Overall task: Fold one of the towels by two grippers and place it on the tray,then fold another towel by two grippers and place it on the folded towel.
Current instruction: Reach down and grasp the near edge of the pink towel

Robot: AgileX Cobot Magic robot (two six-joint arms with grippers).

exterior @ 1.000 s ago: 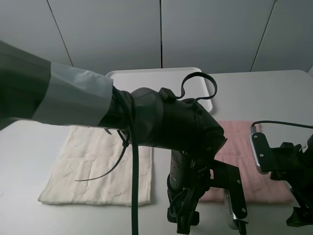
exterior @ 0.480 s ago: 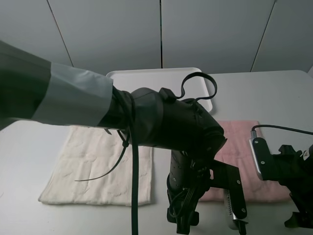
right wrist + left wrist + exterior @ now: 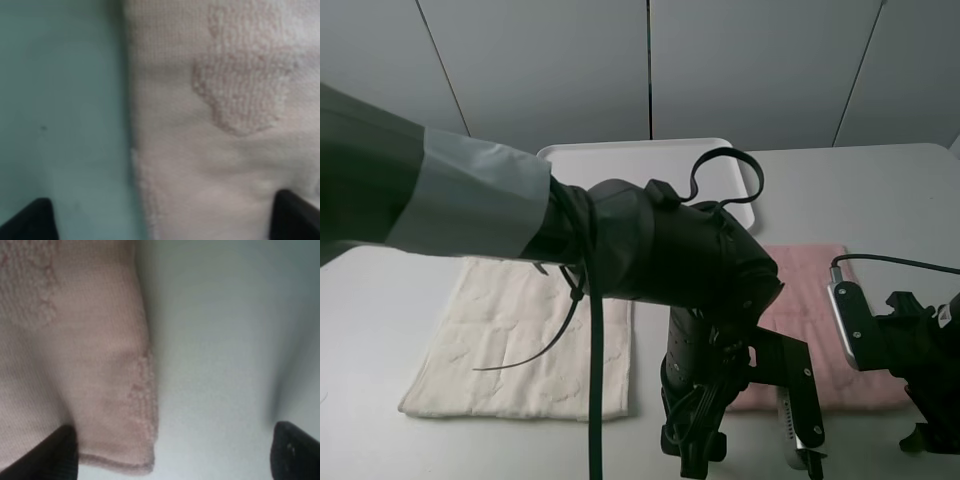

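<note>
The left pincer (image 3: 172, 455) and right pincer (image 3: 162, 217) both gape wide, an edge of the pink towel (image 3: 810, 290) lying between each one's fingertips, seemingly placed to pinch its corners for folding.

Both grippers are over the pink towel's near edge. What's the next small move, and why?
Probably close both on the cloth: the left gripper, fingers open, straddles a corner of the pink towel; the right gripper straddles its edge. Neither pinches cloth yet.

Black left arm (image 3: 670, 255), grey sleeve (image 3: 470, 200), black cable (image 3: 594, 380).
</note>
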